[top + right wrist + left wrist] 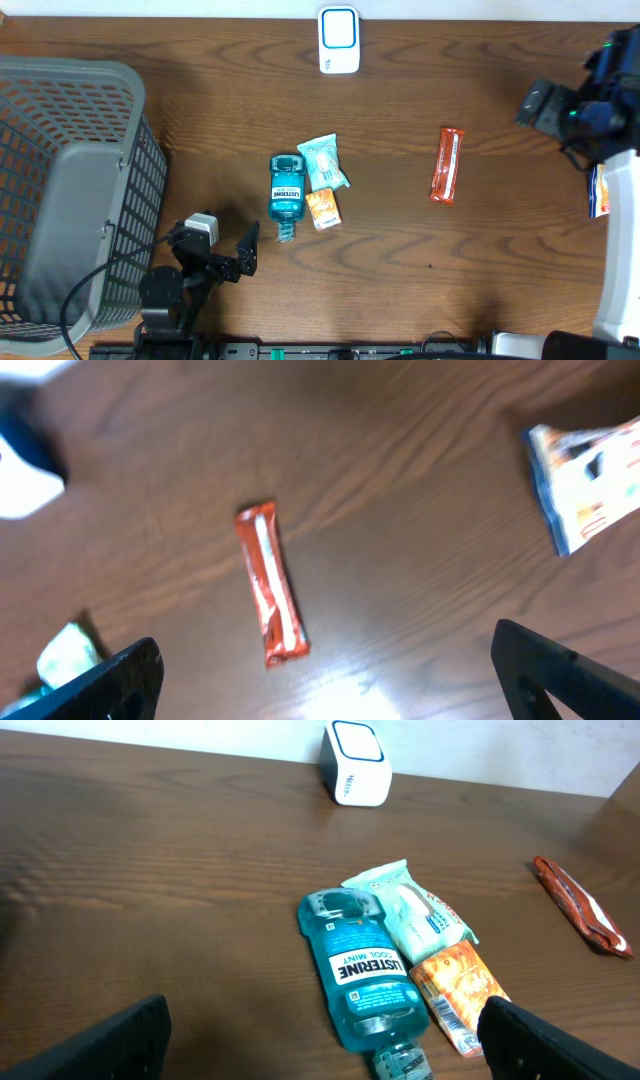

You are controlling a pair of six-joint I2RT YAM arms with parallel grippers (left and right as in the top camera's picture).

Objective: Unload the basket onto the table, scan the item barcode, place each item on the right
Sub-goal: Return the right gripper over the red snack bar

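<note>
The left tool (226,240) is held released, jaws spread wide, near the table's (450,280) front edge, just short of the mouthwash bottle (286,190). The bottle is laid flat mid-table, with a wipes packet (324,162) and an orange packet (322,209) against its right-edge side. The red snack bar (448,165) is seen apart, nearer the right tool (335,680), likewise released and empty. The white scanner (339,40) is stood at the back edge.

Soft, even light from above keeps the overhead view sharp, with faint shadows on the desk (480,270) beside the basket (70,190); the left wrist view is clear apart from its dark, unfocused fingers (110,1045), and the right wrist view is blurred throughout, with pale glare on the wood.
</note>
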